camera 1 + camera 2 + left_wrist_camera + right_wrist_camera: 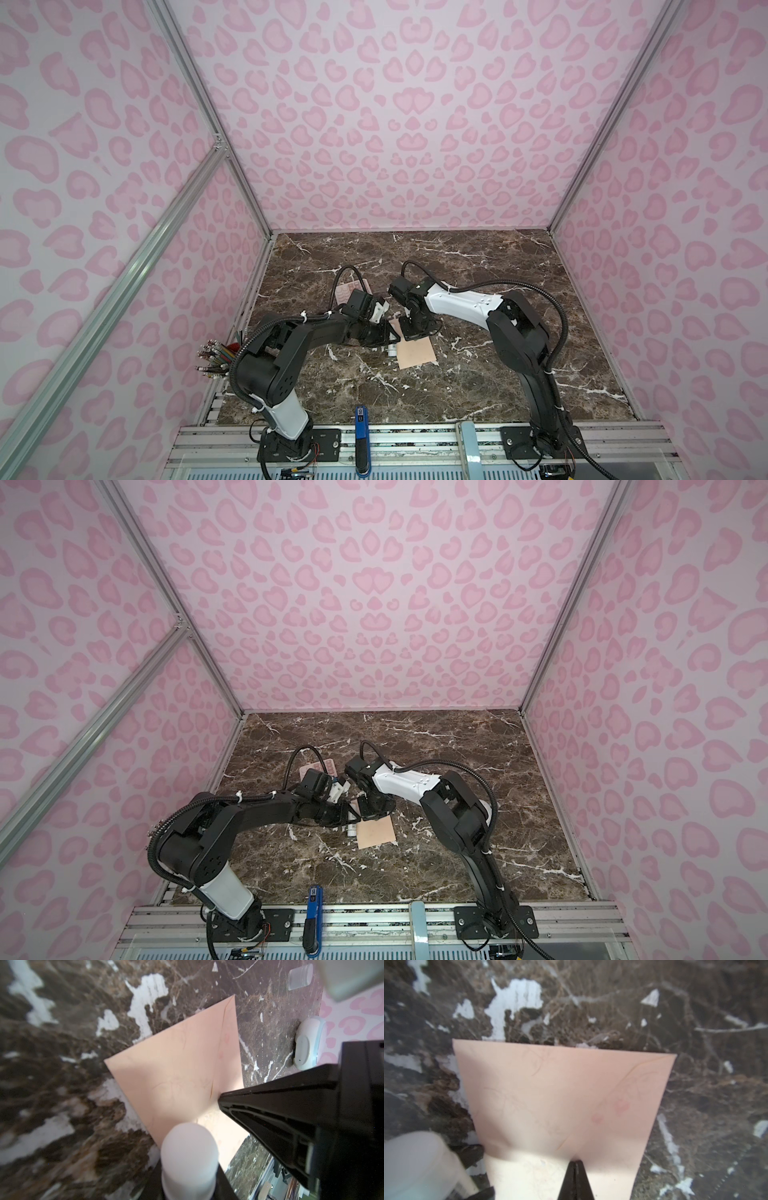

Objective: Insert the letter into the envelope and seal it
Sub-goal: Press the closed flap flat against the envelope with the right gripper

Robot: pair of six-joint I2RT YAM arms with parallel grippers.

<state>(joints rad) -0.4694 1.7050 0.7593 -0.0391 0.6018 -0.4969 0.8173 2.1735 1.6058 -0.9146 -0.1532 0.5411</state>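
Peach envelope (pixel 560 1095) lies flat. Right gripper (pixel 575 1169), closed, presses the fold of its cream flap (pixel 519 1178). Left gripper (pixel 189 1184) clamps glue stick (pixel 189 1147) just beside that flap, so right is nearer.

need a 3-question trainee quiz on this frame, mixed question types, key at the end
1. True or false: the right claw stands wide open, well clear of the envelope.
2. What is the left claw holding? A) a pink calculator B) a white tube C) a pencil
3. Fill in: the envelope lies on a brown ___-patterned tabletop.

Key:
1. False. It is shut, with its tips on the envelope where the paler flap begins.
2. B
3. marble
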